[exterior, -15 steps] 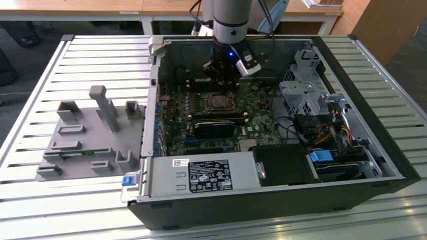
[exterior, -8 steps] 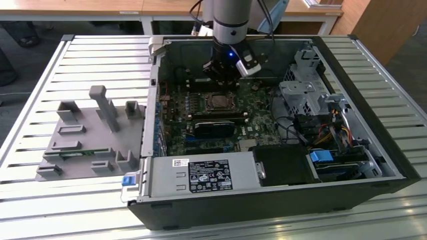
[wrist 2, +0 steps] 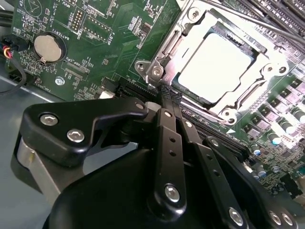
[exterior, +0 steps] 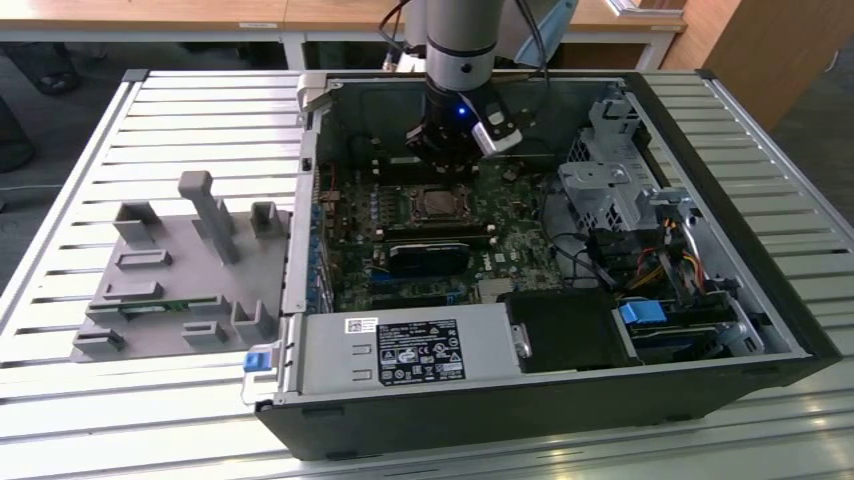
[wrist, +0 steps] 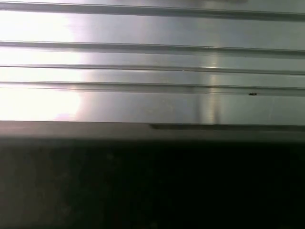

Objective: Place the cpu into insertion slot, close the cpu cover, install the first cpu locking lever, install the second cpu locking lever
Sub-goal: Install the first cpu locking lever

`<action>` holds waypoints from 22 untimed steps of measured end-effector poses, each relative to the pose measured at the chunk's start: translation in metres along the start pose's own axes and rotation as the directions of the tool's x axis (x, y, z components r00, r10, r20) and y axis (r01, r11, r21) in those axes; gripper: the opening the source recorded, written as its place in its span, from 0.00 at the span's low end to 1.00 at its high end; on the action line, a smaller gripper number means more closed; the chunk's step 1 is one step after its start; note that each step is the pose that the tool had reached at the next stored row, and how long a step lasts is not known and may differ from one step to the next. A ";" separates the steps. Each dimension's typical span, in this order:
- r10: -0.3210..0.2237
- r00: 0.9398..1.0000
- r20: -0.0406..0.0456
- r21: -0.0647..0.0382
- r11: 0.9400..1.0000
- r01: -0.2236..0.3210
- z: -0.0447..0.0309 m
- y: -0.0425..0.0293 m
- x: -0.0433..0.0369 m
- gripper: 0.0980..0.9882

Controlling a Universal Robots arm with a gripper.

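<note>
Cpu inside covered insertion slot

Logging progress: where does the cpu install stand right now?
Done: the cpu sits in the insertion slot, and the cpu cover looks closed over it. In hand: the claw, fingers together, is at the socket's edge by a locking lever. Left: I can't confirm from here that either lever is latched.

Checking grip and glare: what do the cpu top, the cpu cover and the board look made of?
cpu: probably bare metal, satin, glaring white under light.
cpu cover: apparently stamped steel, shiny silver with bright edges.
Circuit board: green lacquered laminate, likely fibreglass, fine traces.
</note>
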State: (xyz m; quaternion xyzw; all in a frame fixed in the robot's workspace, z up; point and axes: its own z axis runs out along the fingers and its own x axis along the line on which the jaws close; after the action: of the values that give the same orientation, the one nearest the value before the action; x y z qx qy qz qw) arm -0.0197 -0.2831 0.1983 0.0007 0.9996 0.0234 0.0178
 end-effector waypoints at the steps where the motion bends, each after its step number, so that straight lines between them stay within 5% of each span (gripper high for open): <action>1: 0.000 1.000 0.000 0.001 1.000 0.000 0.0005 0.0000 0.0000 0.01; 13: 0.000 1.000 0.001 -0.002 1.000 0.000 0.0010 0.0002 -0.0001 0.01; 20: 0.000 1.000 0.000 0.000 1.000 0.000 -0.0184 0.0009 -0.0006 0.01; 22: 0.000 1.000 0.000 0.000 1.000 0.000 -0.0186 0.0009 -0.0006 0.01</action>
State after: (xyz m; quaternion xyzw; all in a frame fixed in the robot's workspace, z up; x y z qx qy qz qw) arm -0.0197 -0.2831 0.2170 0.0007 0.9996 0.0235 0.0177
